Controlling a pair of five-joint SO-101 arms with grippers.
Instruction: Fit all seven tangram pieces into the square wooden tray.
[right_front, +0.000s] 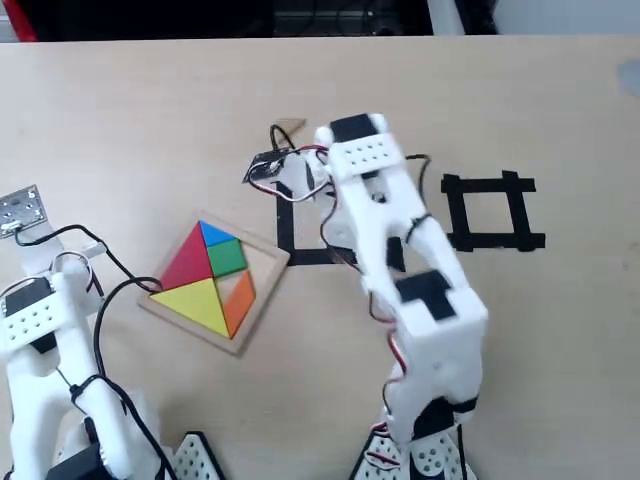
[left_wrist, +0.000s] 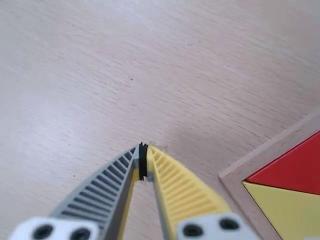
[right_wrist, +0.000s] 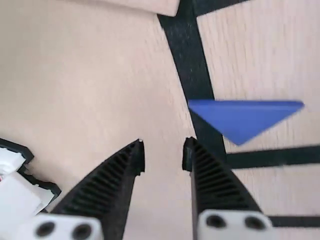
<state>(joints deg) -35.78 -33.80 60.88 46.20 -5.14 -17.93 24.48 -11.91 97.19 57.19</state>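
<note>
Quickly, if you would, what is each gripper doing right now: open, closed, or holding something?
Left gripper: closed, holding nothing, over the table beside the tray.
Right gripper: open, empty, close to the blue triangle.

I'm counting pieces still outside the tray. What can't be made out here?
- High view: the right arm covers the taped square beneath it, hiding whatever lies there, including the blue triangle seen from the right wrist.
- Left wrist view: the tray is cut off by the edge.
- High view: the tan shape past the arm is too small to identify.
</note>
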